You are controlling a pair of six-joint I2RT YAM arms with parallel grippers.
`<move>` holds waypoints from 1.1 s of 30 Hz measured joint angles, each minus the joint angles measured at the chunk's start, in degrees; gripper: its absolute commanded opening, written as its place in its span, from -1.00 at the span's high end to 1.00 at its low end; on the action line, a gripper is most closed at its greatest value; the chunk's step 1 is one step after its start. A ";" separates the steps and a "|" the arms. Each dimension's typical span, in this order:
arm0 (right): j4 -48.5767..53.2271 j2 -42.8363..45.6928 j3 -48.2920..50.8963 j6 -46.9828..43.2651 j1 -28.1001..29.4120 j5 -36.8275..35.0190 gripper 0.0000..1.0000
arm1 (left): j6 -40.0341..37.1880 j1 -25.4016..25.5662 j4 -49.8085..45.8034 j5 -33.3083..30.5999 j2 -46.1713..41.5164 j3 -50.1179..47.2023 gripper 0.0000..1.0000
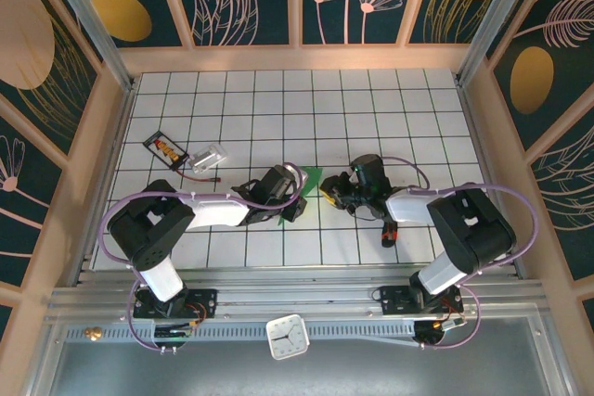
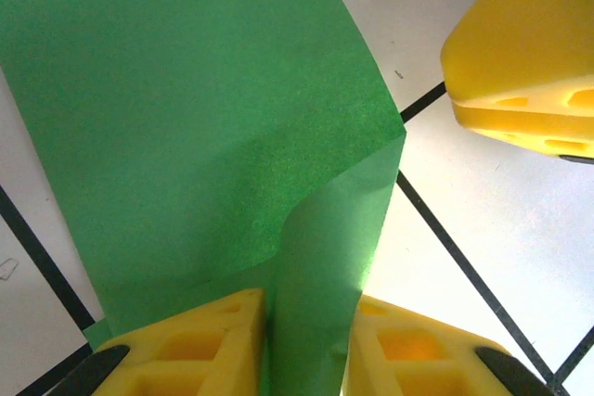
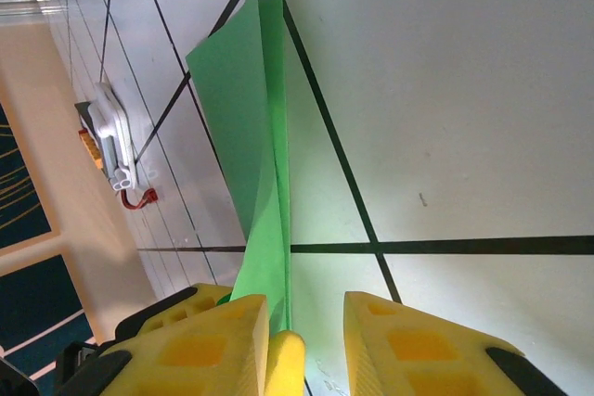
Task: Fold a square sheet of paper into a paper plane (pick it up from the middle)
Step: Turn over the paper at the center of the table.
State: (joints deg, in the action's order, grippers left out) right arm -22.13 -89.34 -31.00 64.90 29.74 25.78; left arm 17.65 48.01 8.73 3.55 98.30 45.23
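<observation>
The square sheet of paper (image 1: 310, 176) is bright green and folded over on itself, standing up from the white grid table between the two arms. In the left wrist view the paper (image 2: 195, 108) runs down between my left gripper's yellow fingers, and my left gripper (image 2: 308, 303) is part open around its folded edge. My left gripper (image 1: 299, 194) sits just left of the sheet. My right gripper (image 1: 330, 190) faces it from the right. In the right wrist view the paper (image 3: 246, 108) rises beside the left finger of my right gripper (image 3: 306, 299), whose jaws stand apart, holding nothing.
A black-and-orange packet (image 1: 165, 147) and a small white device (image 1: 210, 157) with a red wire lie at the left rear of the table. A red object (image 1: 389, 234) sits by the right arm. A clock (image 1: 286, 336) lies on the front rail. Wooden walls close the table in.
</observation>
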 measured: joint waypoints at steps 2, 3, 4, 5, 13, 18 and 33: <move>-0.52 -0.55 0.00 0.13 0.00 -0.02 0.39 | 0.00 0.00 0.00 0.15 0.00 0.00 0.45; -0.61 -0.70 0.00 0.13 0.00 -0.07 0.39 | 0.00 0.00 0.00 0.26 0.00 0.00 0.45; -0.79 -0.79 0.00 0.15 0.00 -0.17 0.39 | 0.00 0.00 0.00 0.28 0.00 0.00 0.45; -0.98 -0.83 -0.04 0.15 0.00 -0.22 0.38 | 0.00 0.00 0.00 0.31 0.00 0.00 0.46; -3.08 -2.36 -1.60 0.37 0.00 -0.22 0.34 | 0.00 0.00 0.00 0.46 0.00 0.00 0.45; -4.02 -5.27 -3.06 0.39 0.00 -0.17 0.35 | 0.00 0.00 0.00 0.46 0.00 0.00 0.45; -5.53 -8.35 -4.76 1.92 0.00 0.22 1.00 | -0.85 0.00 -0.13 0.52 -0.22 0.00 0.19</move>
State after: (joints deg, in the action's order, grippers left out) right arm -27.66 -97.69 -35.77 66.83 29.74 26.00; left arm 16.80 48.01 8.60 4.08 98.08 45.23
